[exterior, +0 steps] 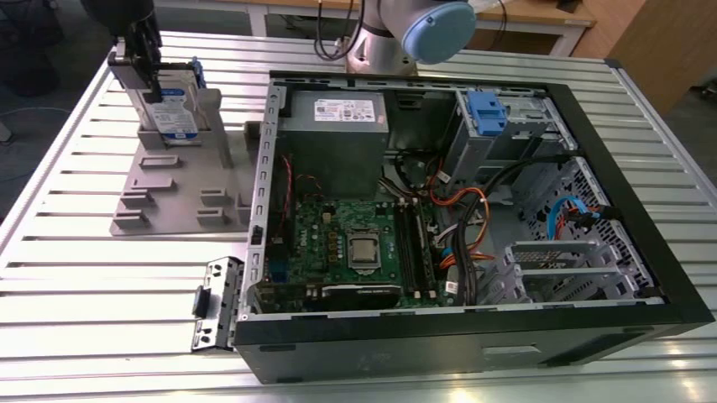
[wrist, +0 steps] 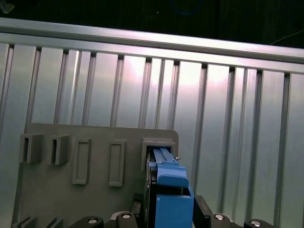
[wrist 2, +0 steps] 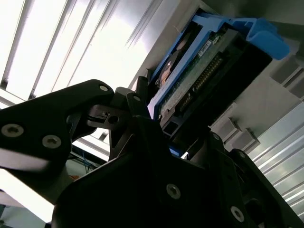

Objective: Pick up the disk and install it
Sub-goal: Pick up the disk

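Note:
The disk (exterior: pixel 176 107), a silver drive with a white-and-blue label in a blue bracket, stands on edge in a slot at the far end of the grey holder plate (exterior: pixel 168 197), at the exterior view's left. My gripper (exterior: pixel 143 63) is on its top end. In the second wrist view the black fingers (wrist 2: pixel 140 97) flank the disk (wrist 2: pixel 199 71) but do not yet press on its two sides. In the first wrist view the blue bracket (wrist: pixel 168 183) rises out of the holder's slot, between the gripper's (wrist: pixel 166 219) jaws. The gripper is part open around the disk.
The open black computer case (exterior: pixel 448 340) lies on the slatted aluminium table (exterior: pixel 90 285), right of the holder. Inside are the grey power supply (exterior: pixel 334 126), the green mainboard (exterior: pixel 348 243), cables, and the grey drive cage (exterior: pixel 510 134) with its blue latch (exterior: pixel 484 109). The arm's base (exterior: pixel 387 46) stands behind the case.

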Action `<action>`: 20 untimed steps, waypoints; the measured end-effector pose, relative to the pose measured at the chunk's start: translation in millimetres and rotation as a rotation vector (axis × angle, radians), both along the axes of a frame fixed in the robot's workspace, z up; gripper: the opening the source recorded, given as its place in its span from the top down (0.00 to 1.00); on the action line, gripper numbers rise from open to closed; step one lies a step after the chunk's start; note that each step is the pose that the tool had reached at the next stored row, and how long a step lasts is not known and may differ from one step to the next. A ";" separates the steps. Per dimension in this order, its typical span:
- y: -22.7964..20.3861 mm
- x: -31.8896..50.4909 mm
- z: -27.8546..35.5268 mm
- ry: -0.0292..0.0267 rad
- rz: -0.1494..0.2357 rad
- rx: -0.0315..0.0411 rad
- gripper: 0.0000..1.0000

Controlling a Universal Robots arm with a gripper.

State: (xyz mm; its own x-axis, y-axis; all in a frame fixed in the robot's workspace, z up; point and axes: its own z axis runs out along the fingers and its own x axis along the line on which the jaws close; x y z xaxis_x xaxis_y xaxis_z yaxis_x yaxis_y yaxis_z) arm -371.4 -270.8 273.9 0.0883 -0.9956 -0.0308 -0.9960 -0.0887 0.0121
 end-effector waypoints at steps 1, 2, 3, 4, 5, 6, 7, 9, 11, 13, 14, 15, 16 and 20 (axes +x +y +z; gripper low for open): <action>0.0 0.0 0.1 0.0002 0.000 -0.0001 0.47; 0.0 0.0 0.1 0.0002 0.000 -0.0001 0.47; 0.0 0.0 0.1 0.0002 0.000 -0.0001 0.47; 0.0 0.0 0.0 0.0002 0.000 -0.0001 0.47; 0.0 0.0 0.0 0.0002 0.000 -0.0002 0.47; 0.0 0.0 0.0 0.0001 0.000 -0.0002 0.47; 0.0 0.0 0.0 0.0001 0.000 -0.0002 0.47; 0.0 0.0 0.0 0.0001 0.000 -0.0002 0.47; 0.0 0.0 0.0 0.0002 0.000 -0.0003 0.47; 0.0 0.0 0.0 0.0002 0.000 -0.0011 0.47; 0.1 0.0 -0.1 -0.0001 0.000 -0.0071 0.47; 0.1 0.0 0.0 0.0000 0.000 -0.0167 0.47; 0.0 0.0 0.0 0.0002 0.000 -0.0271 0.47; 0.0 0.0 0.0 0.0001 0.000 -0.0315 0.47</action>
State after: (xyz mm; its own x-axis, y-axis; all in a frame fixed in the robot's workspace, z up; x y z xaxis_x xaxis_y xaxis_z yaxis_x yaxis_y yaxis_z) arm -371.4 -270.8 273.9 0.0884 -0.9961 0.0005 -0.9960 -0.0883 0.0149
